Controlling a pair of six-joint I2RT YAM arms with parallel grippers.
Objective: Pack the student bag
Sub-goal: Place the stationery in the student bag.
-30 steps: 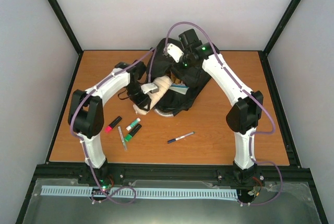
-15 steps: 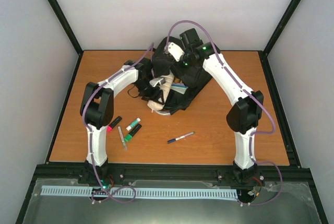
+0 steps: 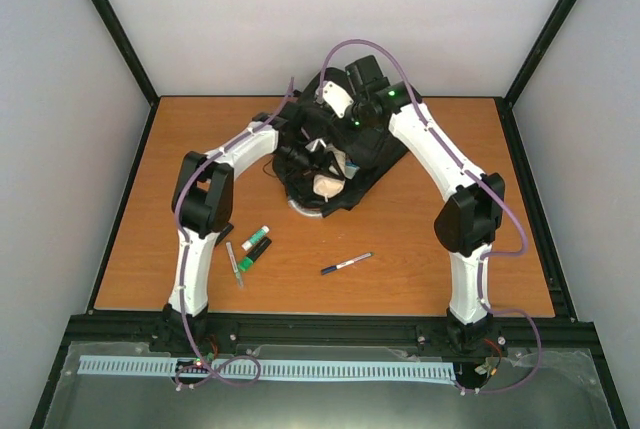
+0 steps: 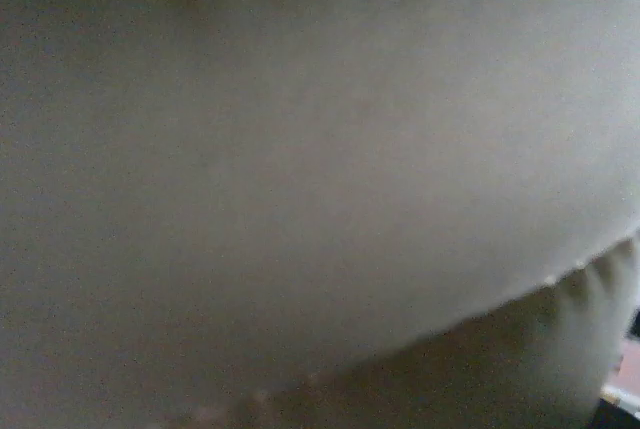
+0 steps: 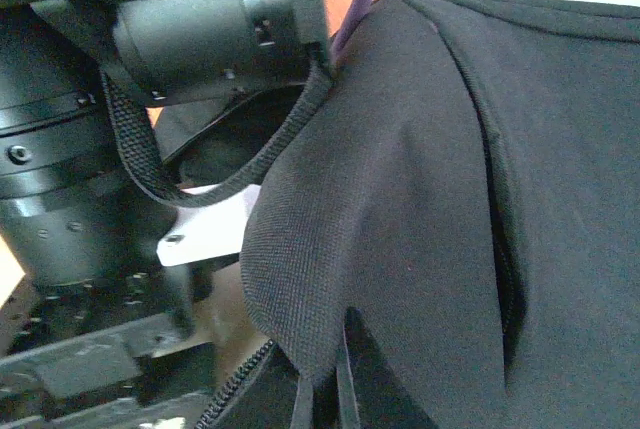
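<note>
The student bag [image 3: 345,154] is a black fabric backpack lying at the back middle of the table. My right gripper [image 3: 336,101] is shut on a fold of the bag's fabric [image 5: 330,279] and holds the flap up over the opening. My left arm's wrist [image 3: 300,156] reaches into that opening from the left, and its fingers show inside. A cream soft thing [image 3: 327,186] shows in the bag's mouth. The same blurred cream surface [image 4: 300,149] fills the left wrist view. The left arm's black body [image 5: 90,149] stands close beside the raised flap.
On the table by the left arm lie two green markers [image 3: 254,246], a clear pen [image 3: 235,265] and a dark marker [image 3: 218,238] partly under the arm. A blue pen [image 3: 346,263] lies nearer the middle front. Black frame posts stand at the table's corners.
My left arm has pushed forward and to the right into the bag. The cream thing, which stuck out at the bag's left, now sits mostly inside the opening. The right arm has held still.
</note>
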